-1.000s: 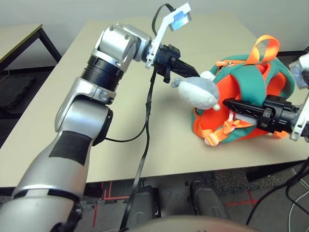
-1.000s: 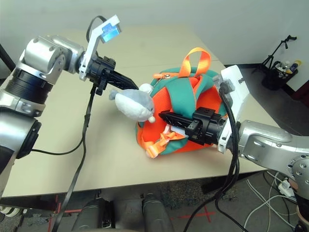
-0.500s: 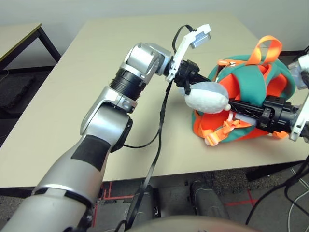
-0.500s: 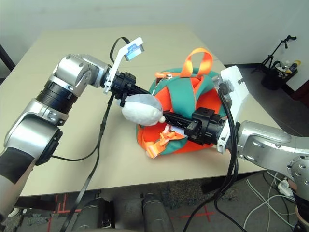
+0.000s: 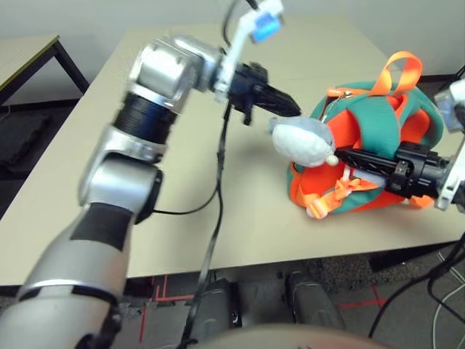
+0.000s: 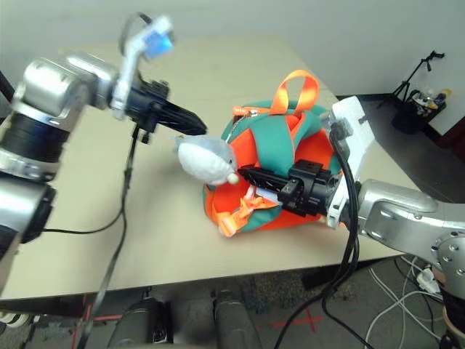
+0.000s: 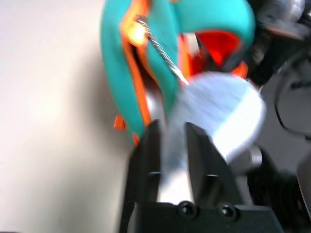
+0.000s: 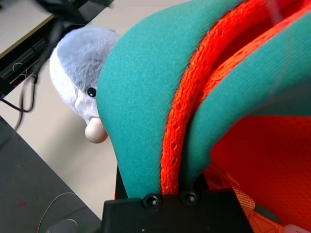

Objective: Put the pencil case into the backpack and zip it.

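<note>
Left eye view: unlettered backpack (image 5: 378, 145)

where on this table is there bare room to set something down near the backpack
Bare tabletop runs from the backpack leftward to the table's left edge, crossed by the left arm and its hanging cable. Another free patch lies behind the backpack toward the far edge. It is crowded around the plush dolphin, where the left end effector and right end effector meet.
</note>
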Controlling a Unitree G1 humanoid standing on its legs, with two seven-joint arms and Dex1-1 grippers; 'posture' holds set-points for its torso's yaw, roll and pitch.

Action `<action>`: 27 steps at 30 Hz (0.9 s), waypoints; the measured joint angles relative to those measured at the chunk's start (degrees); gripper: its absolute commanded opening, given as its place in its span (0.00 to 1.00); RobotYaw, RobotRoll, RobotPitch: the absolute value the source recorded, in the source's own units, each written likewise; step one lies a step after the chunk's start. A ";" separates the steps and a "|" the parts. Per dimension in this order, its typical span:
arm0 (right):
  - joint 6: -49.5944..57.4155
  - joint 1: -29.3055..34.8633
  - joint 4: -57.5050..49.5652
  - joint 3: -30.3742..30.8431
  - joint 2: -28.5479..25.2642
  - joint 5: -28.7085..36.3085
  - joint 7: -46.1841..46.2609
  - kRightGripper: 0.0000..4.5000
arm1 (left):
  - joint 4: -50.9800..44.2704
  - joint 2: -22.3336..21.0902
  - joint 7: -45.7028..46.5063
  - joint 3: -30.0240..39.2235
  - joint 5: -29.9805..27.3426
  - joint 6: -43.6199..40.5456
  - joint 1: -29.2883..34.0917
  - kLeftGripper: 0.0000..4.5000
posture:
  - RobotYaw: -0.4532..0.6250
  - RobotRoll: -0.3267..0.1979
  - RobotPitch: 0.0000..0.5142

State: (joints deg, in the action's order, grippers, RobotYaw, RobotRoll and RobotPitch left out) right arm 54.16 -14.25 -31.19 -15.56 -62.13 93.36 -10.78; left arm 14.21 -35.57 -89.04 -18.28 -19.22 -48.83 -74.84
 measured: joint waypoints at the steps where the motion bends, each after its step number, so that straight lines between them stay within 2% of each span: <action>1: 0.19 -0.51 0.40 0.45 0.00 -0.40 -0.40 0.02 | -1.30 -0.55 -0.63 0.00 -0.39 0.07 0.09 0.59 | 0.33 0.62 0.05; 6: 1.00 -2.20 1.39 1.41 0.68 -2.07 -1.76 0.02 | -5.08 1.50 0.35 -0.18 -1.22 1.44 1.49 0.95 | 0.33 0.62 0.05; 7: 1.07 -2.44 1.46 1.58 0.76 -2.17 -1.83 0.02 | -5.03 2.08 0.66 -0.42 -1.10 2.01 1.74 1.00 | 0.32 0.62 0.05; 17: 1.40 -3.38 1.40 2.74 2.16 -2.90 -1.42 0.02 | 2.46 8.75 2.58 -4.65 3.63 11.43 2.32 1.00 | 0.27 0.62 0.05; 27: 1.36 -2.31 -0.15 2.39 3.02 -2.59 0.54 0.02 | 4.25 8.52 0.92 -5.51 5.78 12.82 2.82 1.00 | 0.28 0.62 0.05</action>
State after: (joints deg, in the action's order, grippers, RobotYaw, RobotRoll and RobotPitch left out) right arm 55.52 -16.56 -31.34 -13.17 -59.11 90.78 -10.24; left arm 18.45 -27.05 -88.12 -23.79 -13.43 -36.01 -72.03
